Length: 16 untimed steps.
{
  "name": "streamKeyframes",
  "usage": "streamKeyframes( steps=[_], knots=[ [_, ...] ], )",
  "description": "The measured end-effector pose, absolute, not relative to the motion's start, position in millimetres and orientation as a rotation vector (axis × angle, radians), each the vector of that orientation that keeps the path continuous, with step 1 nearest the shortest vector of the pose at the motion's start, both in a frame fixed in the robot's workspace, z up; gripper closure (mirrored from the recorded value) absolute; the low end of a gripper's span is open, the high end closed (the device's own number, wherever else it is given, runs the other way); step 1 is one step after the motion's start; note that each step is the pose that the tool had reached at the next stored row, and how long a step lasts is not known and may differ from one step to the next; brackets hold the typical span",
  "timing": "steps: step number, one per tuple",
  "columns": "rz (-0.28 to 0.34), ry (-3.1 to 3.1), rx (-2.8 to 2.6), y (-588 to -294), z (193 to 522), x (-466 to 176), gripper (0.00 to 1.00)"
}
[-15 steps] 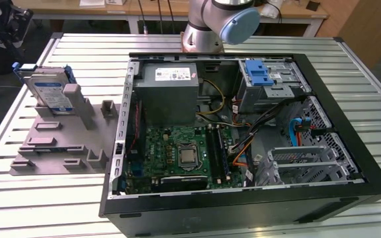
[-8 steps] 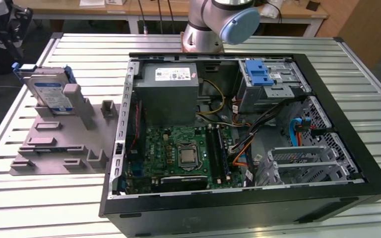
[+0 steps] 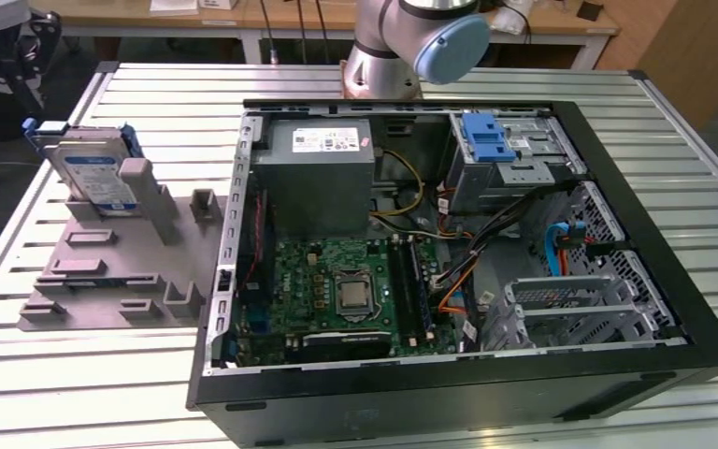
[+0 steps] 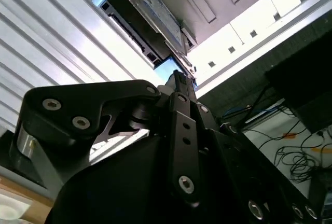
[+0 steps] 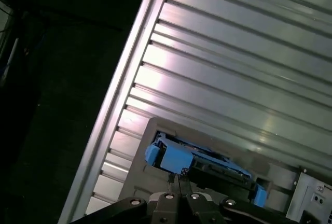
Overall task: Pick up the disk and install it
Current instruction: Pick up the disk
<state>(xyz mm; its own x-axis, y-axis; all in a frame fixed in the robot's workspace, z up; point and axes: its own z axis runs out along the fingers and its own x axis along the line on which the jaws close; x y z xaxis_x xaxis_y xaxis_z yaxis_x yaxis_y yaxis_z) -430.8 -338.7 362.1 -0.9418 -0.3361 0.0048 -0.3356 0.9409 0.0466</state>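
Gripper (image 5: 174, 178) is hanging closest to the lens in both wrist views; jaws are sitting pressed together, pinching nothing, touching nothing; tips are pointing at the disk (image 5: 179, 157), near it but apart; blue carrier end is facing them, long axis running across the finger line. Disk (image 3: 91, 173) is standing on edge in the grey holder (image 3: 97, 281), upper left of the exterior view, on the slatted table (image 3: 147, 94), at the exterior view's left of the open computer case (image 3: 459, 383).
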Motion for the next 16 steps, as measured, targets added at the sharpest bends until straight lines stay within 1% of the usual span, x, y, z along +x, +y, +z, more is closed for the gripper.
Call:
streamKeyframes(
  steps=[16],
  knots=[
    [-0.067,-2.969,0.966,-338.7,360.9,-430.8,0.89]
  ],
)
